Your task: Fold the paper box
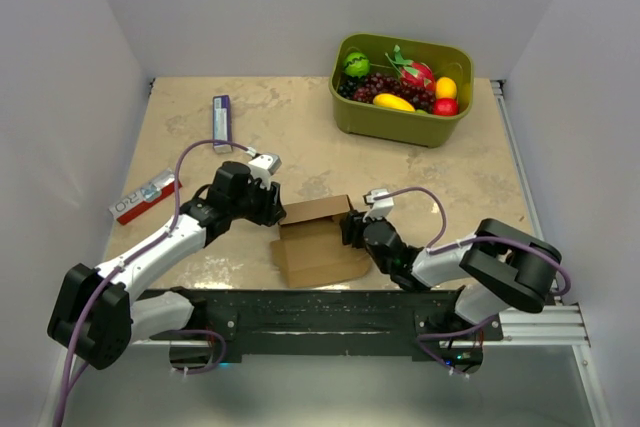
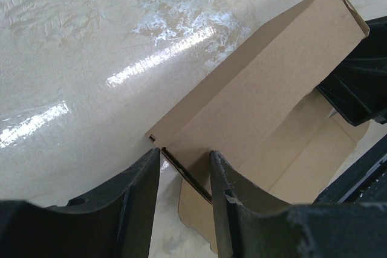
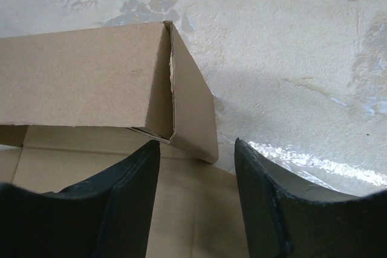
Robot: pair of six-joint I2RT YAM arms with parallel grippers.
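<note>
Paper box (image 1: 318, 247) half folded: one wall raised between left tool (image 2: 184, 158) (grip unclear) and right tool (image 3: 196, 149) (released); remaining flaps flat.

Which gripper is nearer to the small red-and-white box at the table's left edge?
Left. The left gripper sits right of the red-and-white box, at the left end of the paper box. The right gripper is at the paper box's other end, farther away.
</note>
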